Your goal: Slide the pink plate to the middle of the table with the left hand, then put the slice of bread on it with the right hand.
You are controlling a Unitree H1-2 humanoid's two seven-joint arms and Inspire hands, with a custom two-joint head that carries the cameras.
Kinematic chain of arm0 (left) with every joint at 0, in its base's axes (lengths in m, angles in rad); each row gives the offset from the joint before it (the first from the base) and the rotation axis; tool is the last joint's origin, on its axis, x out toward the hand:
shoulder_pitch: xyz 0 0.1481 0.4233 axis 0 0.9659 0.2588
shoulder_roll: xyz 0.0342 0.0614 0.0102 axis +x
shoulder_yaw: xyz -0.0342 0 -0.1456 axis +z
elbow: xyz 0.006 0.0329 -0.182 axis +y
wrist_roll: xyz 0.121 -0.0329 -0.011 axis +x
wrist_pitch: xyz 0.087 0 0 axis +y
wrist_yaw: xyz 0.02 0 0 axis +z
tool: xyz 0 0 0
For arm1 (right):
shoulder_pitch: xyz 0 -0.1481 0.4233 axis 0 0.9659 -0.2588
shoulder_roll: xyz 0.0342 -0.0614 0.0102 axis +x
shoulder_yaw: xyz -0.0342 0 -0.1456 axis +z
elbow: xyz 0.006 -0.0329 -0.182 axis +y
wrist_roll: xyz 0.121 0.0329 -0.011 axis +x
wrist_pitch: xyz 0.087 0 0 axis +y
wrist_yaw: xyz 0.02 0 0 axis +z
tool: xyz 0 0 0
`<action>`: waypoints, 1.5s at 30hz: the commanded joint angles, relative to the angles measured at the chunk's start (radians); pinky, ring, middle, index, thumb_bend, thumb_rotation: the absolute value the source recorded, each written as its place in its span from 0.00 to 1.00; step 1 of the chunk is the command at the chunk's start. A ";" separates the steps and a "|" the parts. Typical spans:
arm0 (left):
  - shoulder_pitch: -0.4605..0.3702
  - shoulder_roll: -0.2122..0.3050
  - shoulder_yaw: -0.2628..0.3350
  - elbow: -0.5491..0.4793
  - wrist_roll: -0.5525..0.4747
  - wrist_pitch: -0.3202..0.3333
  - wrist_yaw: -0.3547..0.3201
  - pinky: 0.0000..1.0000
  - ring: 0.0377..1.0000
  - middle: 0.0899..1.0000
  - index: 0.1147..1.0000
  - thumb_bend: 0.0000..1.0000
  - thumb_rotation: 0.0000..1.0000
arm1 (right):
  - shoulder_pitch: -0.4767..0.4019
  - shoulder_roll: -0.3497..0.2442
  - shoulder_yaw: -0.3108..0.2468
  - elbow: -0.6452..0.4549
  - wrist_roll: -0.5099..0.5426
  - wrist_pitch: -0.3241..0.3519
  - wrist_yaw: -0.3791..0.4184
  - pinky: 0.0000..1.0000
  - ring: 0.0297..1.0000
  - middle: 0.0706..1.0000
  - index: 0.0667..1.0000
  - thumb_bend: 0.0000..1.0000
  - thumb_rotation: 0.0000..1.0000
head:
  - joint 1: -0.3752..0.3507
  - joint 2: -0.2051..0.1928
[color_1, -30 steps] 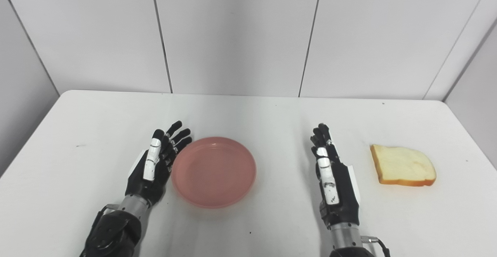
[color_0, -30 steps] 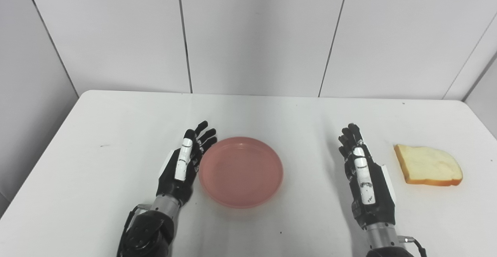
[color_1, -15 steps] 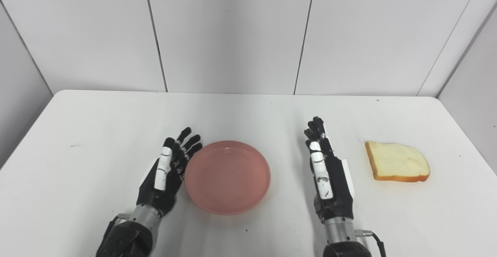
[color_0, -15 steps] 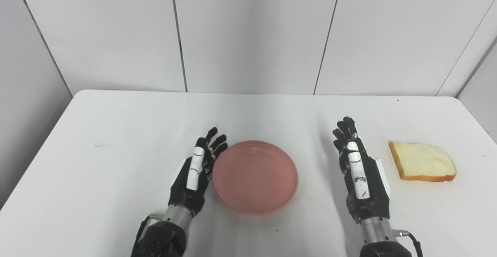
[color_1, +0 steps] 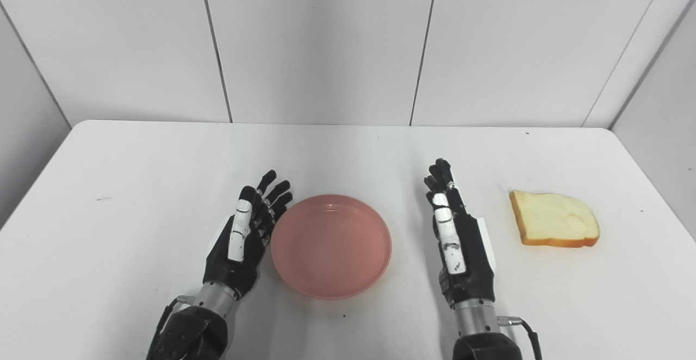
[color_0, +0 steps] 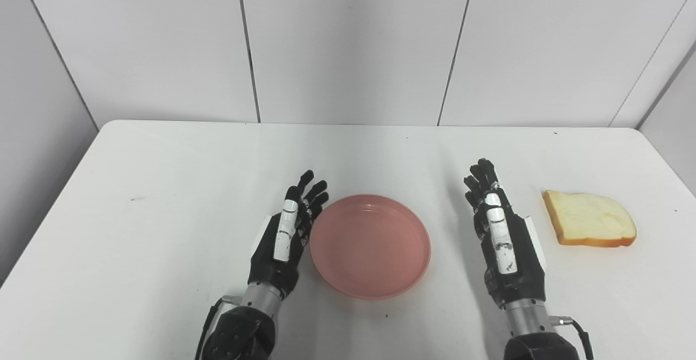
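A white worktop point(color_0: 163, 186) is seen from above and in front, backed by pale grey wall panels point(color_0: 348, 44). Near the middle of the worktop, slightly toward the near edge, a round pink plate point(color_0: 370, 246) with a low raised rim lies flat; nothing is carried on it.

The left hand point(color_0: 285, 235), black with white markings, is set on its edge just beside the plate's left rim, palm turned toward the plate. Its fingers point(color_0: 310, 191) are stretched forward and slightly spread, and nothing is held. Whether the palm actually touches the rim cannot be told.

The right hand point(color_0: 503, 235) is placed to the right of the plate, clearly apart from it, also standing on its edge with its fingers extended forward and close together. It is open and nothing is gripped.

A slice of bread point(color_0: 590, 219), pale with a golden-brown crust, lies flat on the worktop to the right of the right hand, near the right side of the worktop. It is separated from the hand by a strip of bare surface and is well apart from the plate.
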 commanded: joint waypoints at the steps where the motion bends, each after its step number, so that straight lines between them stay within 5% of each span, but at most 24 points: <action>1: -0.012 -0.014 -0.007 -0.034 -0.002 -0.006 0.000 1.00 0.95 0.94 0.95 0.70 1.00 | -0.008 -0.002 0.000 -0.023 0.002 -0.014 0.008 1.00 0.96 0.96 0.96 0.70 0.87 | 0.001 0.000; 16: -0.054 -0.017 0.004 0.054 0.016 -0.074 0.009 1.00 0.97 0.96 0.96 0.68 1.00 | -0.031 -0.029 -0.026 -0.026 0.017 -0.027 0.008 1.00 0.94 0.93 0.95 0.66 0.86 | -0.045 -0.019; 22: -0.081 -0.009 -0.002 0.104 0.045 -0.109 0.014 0.99 0.97 0.96 0.97 0.68 1.00 | -0.114 -0.110 -0.104 -0.060 0.078 0.005 0.012 0.94 0.89 0.89 0.89 0.71 0.75 | -0.083 -0.025; 33: -0.110 -0.021 0.016 0.166 0.046 -0.147 0.033 0.98 0.96 0.96 0.96 0.65 1.00 | -0.121 -0.349 -0.181 -0.111 0.004 0.001 0.065 0.83 0.83 0.84 0.85 0.66 0.65 | -0.092 -0.038; 36: -0.117 -0.015 0.022 0.171 0.040 -0.148 0.029 0.98 0.97 0.96 0.97 0.66 1.00 | -0.126 -0.483 -0.192 -0.104 -0.010 0.039 0.140 0.84 0.85 0.86 0.88 0.63 0.55 | -0.133 -0.046; 40: -0.119 0.000 0.033 0.172 0.023 -0.146 0.016 0.98 0.96 0.96 0.97 0.66 1.00 | -0.131 -0.617 -0.191 -0.090 -0.092 0.077 0.198 0.77 0.81 0.84 0.86 0.73 0.46 | -0.221 -0.062; 45: -0.113 0.018 0.049 0.156 -0.002 -0.134 0.001 0.98 0.96 0.96 0.97 0.64 1.00 | -0.141 -0.781 -0.187 -0.048 -0.170 0.168 0.262 0.79 0.86 0.85 0.86 0.81 0.36 | -0.279 -0.075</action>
